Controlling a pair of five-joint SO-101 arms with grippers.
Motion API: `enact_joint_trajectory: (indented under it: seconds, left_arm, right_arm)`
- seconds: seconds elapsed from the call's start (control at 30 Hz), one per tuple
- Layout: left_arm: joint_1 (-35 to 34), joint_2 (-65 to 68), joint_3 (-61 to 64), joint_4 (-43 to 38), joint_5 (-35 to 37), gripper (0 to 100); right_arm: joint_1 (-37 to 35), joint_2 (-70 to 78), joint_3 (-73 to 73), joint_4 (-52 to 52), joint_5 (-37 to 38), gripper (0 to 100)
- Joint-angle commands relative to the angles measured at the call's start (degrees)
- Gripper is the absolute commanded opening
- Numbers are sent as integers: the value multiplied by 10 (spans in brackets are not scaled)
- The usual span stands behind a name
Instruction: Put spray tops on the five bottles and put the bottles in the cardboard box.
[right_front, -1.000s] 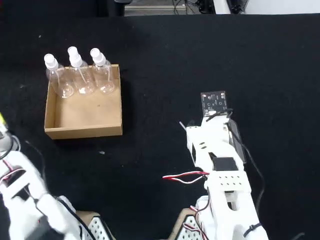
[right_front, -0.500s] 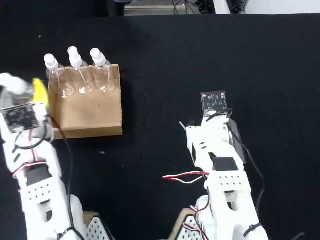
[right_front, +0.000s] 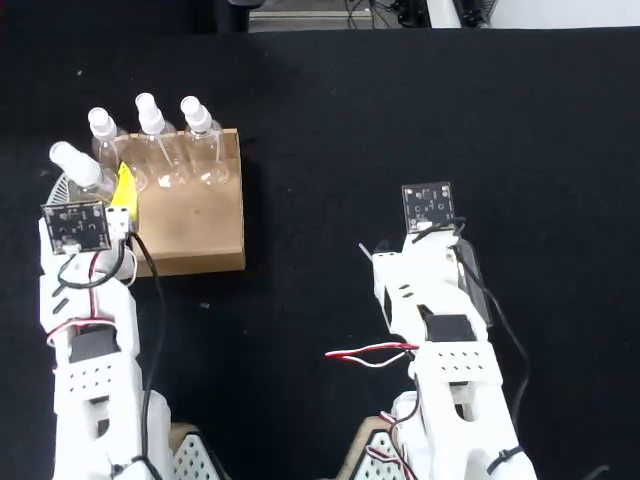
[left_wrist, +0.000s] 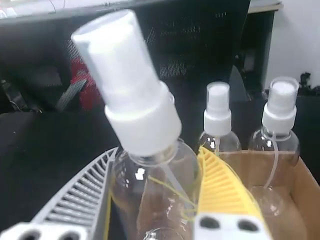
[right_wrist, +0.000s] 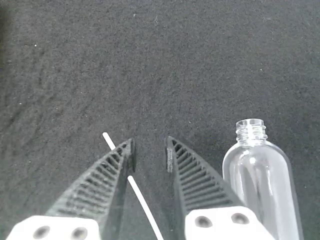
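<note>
**Left arm brings a capped bottle up to the box**

Since a second ago the left arm (right_front: 85, 340) has swung from the desk's near left corner up to the left wall of the cardboard box (right_front: 190, 262). The right arm (right_front: 445, 340) has not shifted.

The left jaws are clamped on the clear body of a capped bottle (right_front: 78, 167), with the grey finger (left_wrist: 85, 195) on one side and the yellow finger (left_wrist: 222, 190) on the other. That bottle is tilted: its white spray top (left_wrist: 125, 75) leans out past the box's left wall and its body sits over that wall. Whether it touches the box cannot be told.

Three other bottles (right_front: 165, 165), each with a spray top, stand upright in a row along the box's far wall, close together.

The right arm lies over the black desk (right_front: 330, 130), well to the right of the box. The right jaws are parted a little and grip nothing. A thin white tube (right_wrist: 135, 190) lies on the desk, running beneath the gap between them. Just beside the right jaws an uncapped bottle (right_wrist: 257, 170) lies on its side, its threaded neck pointing the same way as the jaws.
</note>
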Motion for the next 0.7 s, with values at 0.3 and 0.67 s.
enact_joint_trajectory:
  seconds: [0.3, 0.67]
  left_arm:
    - [7, 249, -9, -229, 1, 30]
    - [7, 380, -34, -304, 1, 30]
  right_arm:
    - [-5, -11, -6, -16, 3, 82]
    - [-7, -11, -6, -16, 3, 82]
